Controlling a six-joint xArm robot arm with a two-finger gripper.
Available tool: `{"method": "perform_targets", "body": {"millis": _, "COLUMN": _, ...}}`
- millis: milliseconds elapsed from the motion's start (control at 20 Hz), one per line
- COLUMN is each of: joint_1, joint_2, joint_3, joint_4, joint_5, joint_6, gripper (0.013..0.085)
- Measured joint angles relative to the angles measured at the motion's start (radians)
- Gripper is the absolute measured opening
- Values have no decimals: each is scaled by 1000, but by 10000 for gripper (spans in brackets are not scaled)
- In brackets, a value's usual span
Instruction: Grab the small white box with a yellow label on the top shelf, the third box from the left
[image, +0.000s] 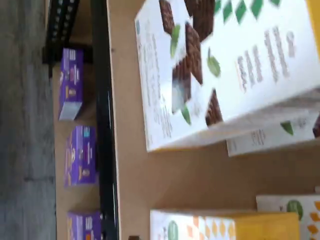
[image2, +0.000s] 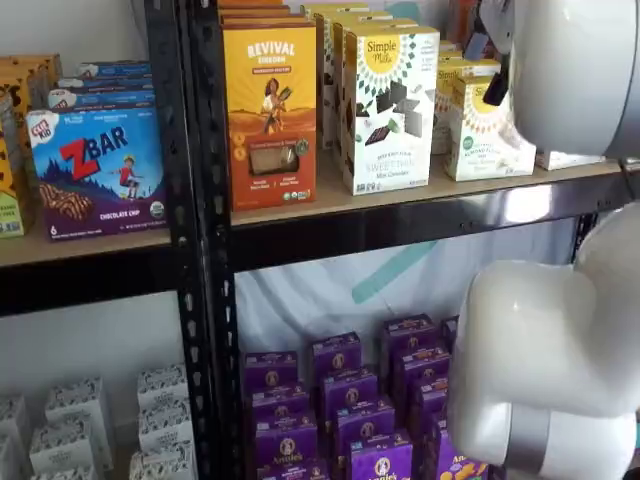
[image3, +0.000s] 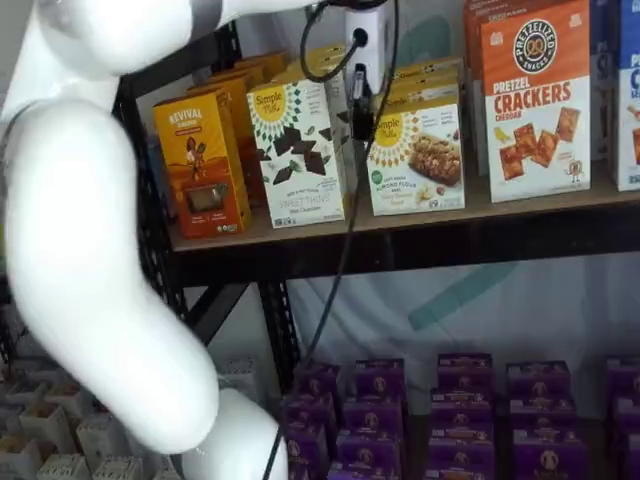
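White arm (image3: 90, 260) fronts one small white box (image3: 415, 160) on the top shelf (image3: 400, 240); hand (image3: 362, 105) state unclear.

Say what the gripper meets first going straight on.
The gripper likely meets the top shelf board between the small white box and the taller carton; depth is unclear, so maybe that box's edge.

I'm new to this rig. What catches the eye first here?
The white robot arm fills much of both shelf views. Behind it on the top shelf stand bright cartons: the small white box with its yellow sunburst, beside a taller white carton with chocolate squares.
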Motion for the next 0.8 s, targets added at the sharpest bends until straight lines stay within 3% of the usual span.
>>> {"method": "perform_targets", "body": {"millis": 400, "joint_1": 45, "joint_2": 121, "joint_3": -90, "joint_4": -92, "joint_5": 3, "joint_6": 22, "gripper": 850}}
{"method": "perform_targets", "body": {"millis": 800, "joint_1": 77, "joint_2": 181, "joint_3": -140, "joint_4": -134, "joint_5": 47, "joint_6": 53, "gripper": 850}}
